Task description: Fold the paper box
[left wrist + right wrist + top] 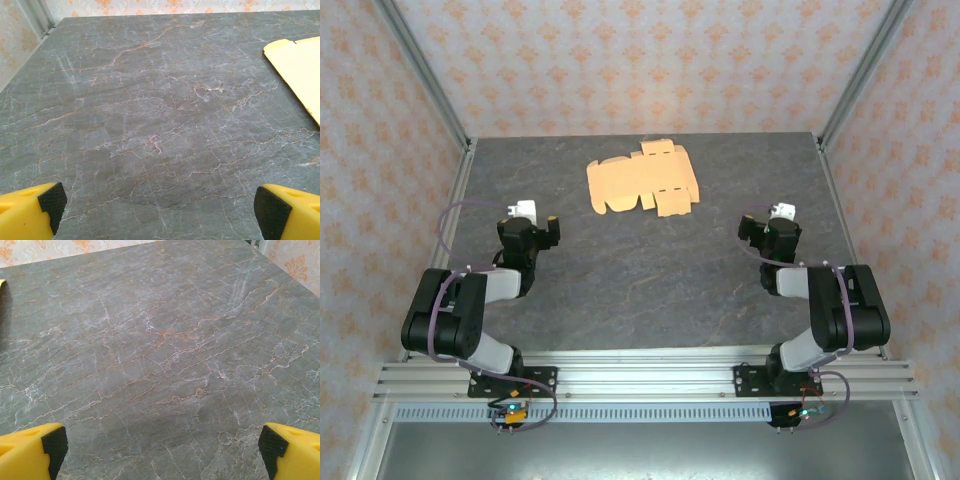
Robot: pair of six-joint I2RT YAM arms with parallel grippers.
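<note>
The paper box (640,183) lies as a flat orange-tan die-cut sheet with tabs and flaps at the far middle of the grey marbled table (650,280). One rounded corner of the paper box (300,70) reaches into the right side of the left wrist view. My left gripper (534,222) sits folded back near its base, left of the sheet and nearer to me. It is open, and only bare table lies between its yellow fingertips (30,212). My right gripper (772,225) mirrors it on the right, open over bare table, with its fingertips (292,450) far apart.
Patterned walls and slanted metal frame posts (420,65) enclose the table on three sides. An aluminium rail (640,380) carrying both arm bases runs along the near edge.
</note>
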